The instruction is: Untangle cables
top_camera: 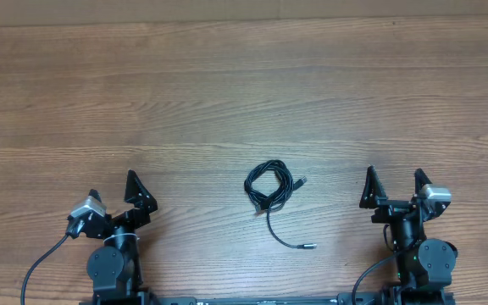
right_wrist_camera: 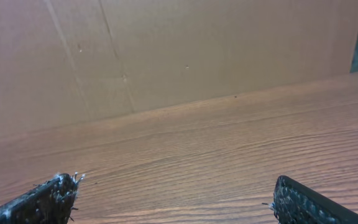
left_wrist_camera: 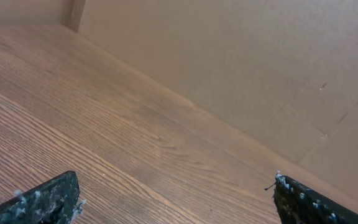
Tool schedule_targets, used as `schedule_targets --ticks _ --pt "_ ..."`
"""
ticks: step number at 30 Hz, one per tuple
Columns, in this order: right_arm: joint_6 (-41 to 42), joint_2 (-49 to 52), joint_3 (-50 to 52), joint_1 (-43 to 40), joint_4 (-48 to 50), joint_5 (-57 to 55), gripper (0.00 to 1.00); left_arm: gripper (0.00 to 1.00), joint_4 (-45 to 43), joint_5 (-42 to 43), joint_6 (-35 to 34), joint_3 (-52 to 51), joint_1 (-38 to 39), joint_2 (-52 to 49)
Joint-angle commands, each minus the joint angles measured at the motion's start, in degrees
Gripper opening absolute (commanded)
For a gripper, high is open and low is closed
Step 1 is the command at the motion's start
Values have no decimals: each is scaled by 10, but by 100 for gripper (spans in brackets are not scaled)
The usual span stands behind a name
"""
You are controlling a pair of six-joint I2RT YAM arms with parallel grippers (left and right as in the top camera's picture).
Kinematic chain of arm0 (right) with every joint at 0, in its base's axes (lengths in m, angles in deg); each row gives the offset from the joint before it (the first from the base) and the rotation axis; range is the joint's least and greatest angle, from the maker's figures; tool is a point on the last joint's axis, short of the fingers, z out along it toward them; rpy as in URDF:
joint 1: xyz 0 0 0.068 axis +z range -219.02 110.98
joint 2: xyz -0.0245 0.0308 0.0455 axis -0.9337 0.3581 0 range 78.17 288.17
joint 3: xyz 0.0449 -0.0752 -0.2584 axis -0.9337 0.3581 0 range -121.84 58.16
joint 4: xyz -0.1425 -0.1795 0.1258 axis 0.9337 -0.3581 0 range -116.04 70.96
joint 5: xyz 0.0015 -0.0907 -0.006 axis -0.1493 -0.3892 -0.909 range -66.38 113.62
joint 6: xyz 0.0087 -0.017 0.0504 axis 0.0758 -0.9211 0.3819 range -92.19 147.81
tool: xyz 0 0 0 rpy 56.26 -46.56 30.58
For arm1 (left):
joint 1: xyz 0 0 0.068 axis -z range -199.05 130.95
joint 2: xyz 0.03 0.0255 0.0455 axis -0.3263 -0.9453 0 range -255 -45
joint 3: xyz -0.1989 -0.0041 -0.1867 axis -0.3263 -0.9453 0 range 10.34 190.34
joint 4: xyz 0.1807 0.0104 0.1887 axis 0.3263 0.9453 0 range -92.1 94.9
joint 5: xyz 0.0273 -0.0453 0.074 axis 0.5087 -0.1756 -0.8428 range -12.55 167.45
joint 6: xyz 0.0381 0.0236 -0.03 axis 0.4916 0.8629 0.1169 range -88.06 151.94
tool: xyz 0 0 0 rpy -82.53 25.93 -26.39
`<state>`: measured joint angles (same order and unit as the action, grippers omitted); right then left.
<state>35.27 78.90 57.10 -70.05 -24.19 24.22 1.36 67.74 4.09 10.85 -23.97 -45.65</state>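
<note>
Black fingers (left_wrist_camera: 45, 200) low in the left wrist view, set far apart, only the bare wood of the table (left_wrist_camera: 135, 124) between them. Same in the right wrist view: two dark fingers (right_wrist_camera: 303, 202) at the bottom corners, spread wide, gripping nothing. Beyond both pairs, brown grain running up to a plain cardboard wall (right_wrist_camera: 197, 50).

Seen from overhead: cables (top_camera: 263, 200) lying on the table as one small black bundle, both cords wound together in a rough ring. One silvery plug tip (top_camera: 302, 180) poking out just to the right of the cables' ring. Loose tail (top_camera: 282, 235) curling away from the ring's near side toward the robot, ending in a second plug tip (top_camera: 309, 246).

Left gripper (top_camera: 113, 191) well to the left of the cables and slightly nearer the robot's base, jaws fully parted, empty. Right gripper (top_camera: 394, 182) well to the right of the cables, about level with the ring, jaws likewise parted, empty. Cables between the two, touching neither, somewhat closer to the right one. Broad stretch of wood beyond the cables, on the far side from the robot.
</note>
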Motion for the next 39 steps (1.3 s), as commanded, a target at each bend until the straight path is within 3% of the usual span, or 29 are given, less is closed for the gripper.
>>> schedule_targets --ticks 1,30,39 --pt "-1 -1 6 0 3 -5 100 100 -1 -8 15 -2 -3 2" --pt "-1 -1 6 0 3 -5 100 100 1 7 15 -2 -3 2" --pt "-1 -1 6 0 3 -5 100 99 10 109 16 -2 -3 2"
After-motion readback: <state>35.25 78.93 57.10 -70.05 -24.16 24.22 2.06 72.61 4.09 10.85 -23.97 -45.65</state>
